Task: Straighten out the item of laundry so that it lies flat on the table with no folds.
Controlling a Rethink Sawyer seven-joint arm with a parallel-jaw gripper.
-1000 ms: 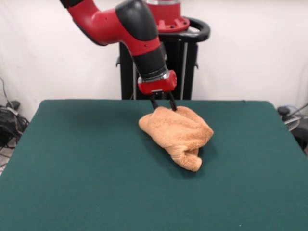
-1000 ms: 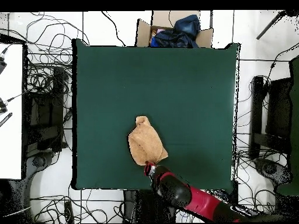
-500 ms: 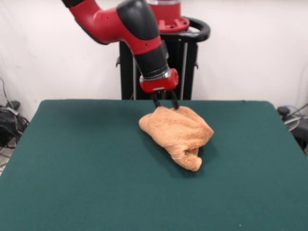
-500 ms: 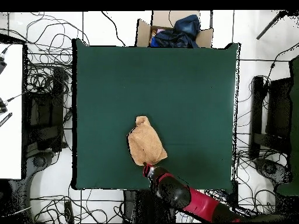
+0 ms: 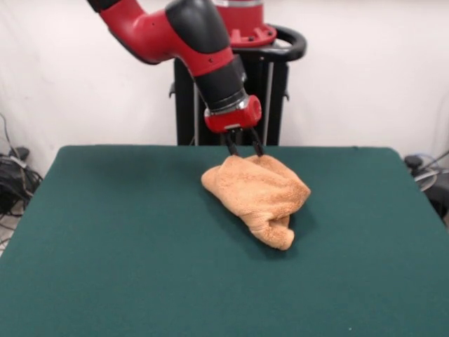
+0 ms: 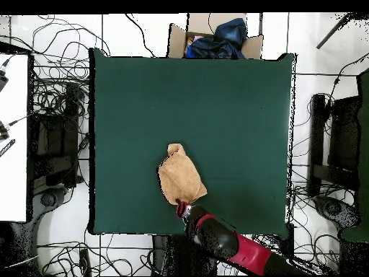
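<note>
The towel [image 5: 257, 196] sits bunched in a thick lump on the table [image 5: 105, 239], roughly mid-width and nearer the robot's edge than the far one; in the overhead view the towel [image 6: 181, 178] lies just short of that edge, w/ a small nub poking out on its side away from the robot. No flat area anywhere yet, so the task is barely begun as things lie.

The gripper [image 5: 243, 146] hangs right over the towel's back rim, arm [image 5: 189, 38] angling down to it. Two dark fingers [image 5: 230, 144] show w/ a clear gap between them, tips at or just touching the top fold (contact is hard to call from the front view, and from overhead the wrist hides the tips). I'd read the pincer as released, nothing clamped in it.

Step in hand, prob.: picking a grasp on the back rim. Next move calls for pinching a single layer near a corner, not the whole wad, then lifting and dragging away from the lump so the folds pull out. Risk: grabbing several layers just shifts the bundle w/o opening it.
</note>
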